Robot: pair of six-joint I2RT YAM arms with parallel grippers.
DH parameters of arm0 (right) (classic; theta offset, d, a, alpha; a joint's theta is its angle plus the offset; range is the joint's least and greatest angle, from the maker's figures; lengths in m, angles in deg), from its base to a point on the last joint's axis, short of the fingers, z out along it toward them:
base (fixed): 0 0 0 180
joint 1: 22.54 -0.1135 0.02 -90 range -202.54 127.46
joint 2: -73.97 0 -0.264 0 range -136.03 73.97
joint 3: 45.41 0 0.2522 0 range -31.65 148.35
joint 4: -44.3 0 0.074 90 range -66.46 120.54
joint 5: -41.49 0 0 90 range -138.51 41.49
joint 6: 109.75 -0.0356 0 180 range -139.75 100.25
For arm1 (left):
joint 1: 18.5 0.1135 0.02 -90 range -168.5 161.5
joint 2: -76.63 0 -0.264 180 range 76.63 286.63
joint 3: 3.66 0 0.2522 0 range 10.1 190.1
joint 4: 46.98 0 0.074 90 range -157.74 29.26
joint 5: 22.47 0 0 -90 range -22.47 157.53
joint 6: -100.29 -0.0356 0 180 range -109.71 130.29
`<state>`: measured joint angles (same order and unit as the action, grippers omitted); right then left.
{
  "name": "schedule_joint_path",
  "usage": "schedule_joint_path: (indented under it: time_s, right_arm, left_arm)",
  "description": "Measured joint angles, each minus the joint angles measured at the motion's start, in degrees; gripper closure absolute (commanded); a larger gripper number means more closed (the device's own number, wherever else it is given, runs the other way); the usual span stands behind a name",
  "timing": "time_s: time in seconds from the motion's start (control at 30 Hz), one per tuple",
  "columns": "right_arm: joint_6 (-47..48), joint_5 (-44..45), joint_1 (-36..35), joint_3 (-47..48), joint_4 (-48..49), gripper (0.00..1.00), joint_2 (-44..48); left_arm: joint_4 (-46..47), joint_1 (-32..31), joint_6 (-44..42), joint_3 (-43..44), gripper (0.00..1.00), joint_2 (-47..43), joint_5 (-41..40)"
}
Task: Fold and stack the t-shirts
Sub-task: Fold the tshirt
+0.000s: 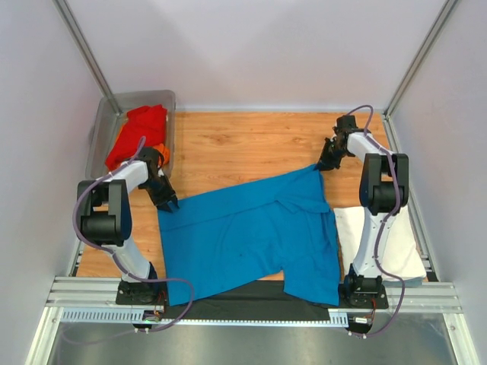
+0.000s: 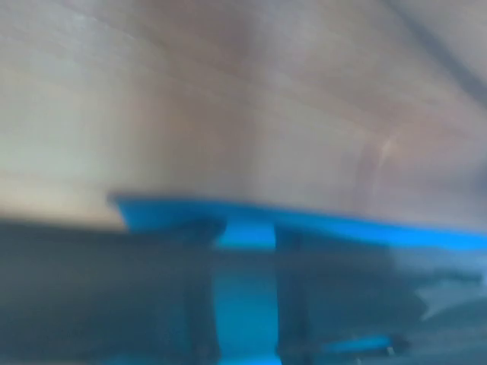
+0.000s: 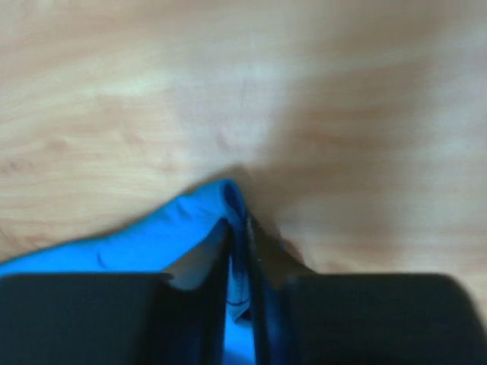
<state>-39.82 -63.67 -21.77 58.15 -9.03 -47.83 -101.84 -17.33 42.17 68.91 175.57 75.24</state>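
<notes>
Blue t-shirt, from the top camera: lies spread flat over the middle of the wooden desk, near hem lapping onto a black mat at the near edge, far edge drawn in a taut slanting line from one arm to the other. At its far left corner, low to the desk, the left tool, still part open on the cloth. At its far right corner, pulled to a point, the right tool, pinching it. On the desk's right side, just beside the blue t-shirt and partly behind the right arm, a folded white t-shirt. In the grey tub at the far left corner, a bunched red t-shirt with an orange t-shirt peeking out beneath it, near the left arm. From the left wrist, badly blurred: a bright band of blue t-shirt across the lower frame, a strip of it between the dark fingers of the left tool, pale desk beyond; not yet a grasp on the cloth. From the right wrist: right tool squeezed almost closed on a raised fold of blue t-shirt, cloth nipped between the fingers and trailing left over bare desk.
</notes>
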Motion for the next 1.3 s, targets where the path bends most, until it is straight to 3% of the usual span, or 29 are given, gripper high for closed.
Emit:
schedule_joint_path:
  time_s: [0.03, 0.07, 0.4, 0.53, 0.57, 0.63, 0.73, 0.87, 1.1, 1.17, 1.23, 1.3]
  right_arm:
    - [-0.48, -0.66, 0.02, 1.73, -0.24, 0.98, -1.25]
    - [-1.03, -0.66, 0.00, 4.70, -0.37, 1.00, -3.15]
    - [-1.62, 1.75, -4.22, 31.87, -1.03, 0.96, -18.60]
    - [-2.19, 1.20, -4.59, 41.16, -1.70, 0.84, -22.75]
    - [-2.43, 1.05, -4.48, 42.86, -1.73, 0.79, -23.41]
    - [-2.84, 1.66, -4.28, 45.44, -2.36, 0.55, -24.06]
    - [-3.02, 4.83, -3.93, 48.15, -4.79, 0.43, -23.82]
    - [-2.58, 8.00, -3.61, 46.18, -8.17, 0.42, -20.26]
    - [-4.81, 7.02, -3.61, 21.53, -11.56, 0.41, -2.29]
    - [-5.46, 5.79, -4.07, 14.71, -10.91, 0.46, 2.40]
    - [-5.99, 4.42, -5.03, 8.50, -9.27, 0.63, 6.62]
    - [-7.15, 3.02, -6.67, 3.76, -7.52, 0.70, 9.53]
  left_arm:
    - [-0.31, 0.48, -0.11, 0.33, 0.61, 0.35, 0.42]
    - [-0.50, 0.63, -0.22, 0.72, 0.61, 0.66, 0.42]
    - [-6.73, 1.16, -2.82, 6.64, 0.61, 5.14, -1.40]
    - [-8.70, 2.21, -3.54, 7.65, 0.60, 5.49, -4.46]
    - [-8.90, 2.49, -3.52, 7.69, 0.58, 5.40, -5.07]
    - [-9.14, 2.99, -3.45, 7.67, 0.56, 4.92, -6.32]
    - [-9.18, 3.61, -3.32, 7.32, 0.55, 2.95, -7.23]
    - [-7.26, 3.67, -2.91, 5.05, 0.56, -3.28, -7.54]
    - [-3.72, 1.70, -2.12, 1.60, 0.67, -12.63, -2.97]
    - [-2.16, 0.09, -2.16, 0.22, 0.67, -14.97, -0.81]
    - [-0.92, -2.40, -2.16, -0.83, 0.68, -16.85, 0.83]
    - [0.35, -5.73, -1.99, -1.77, 0.68, -18.36, 2.27]
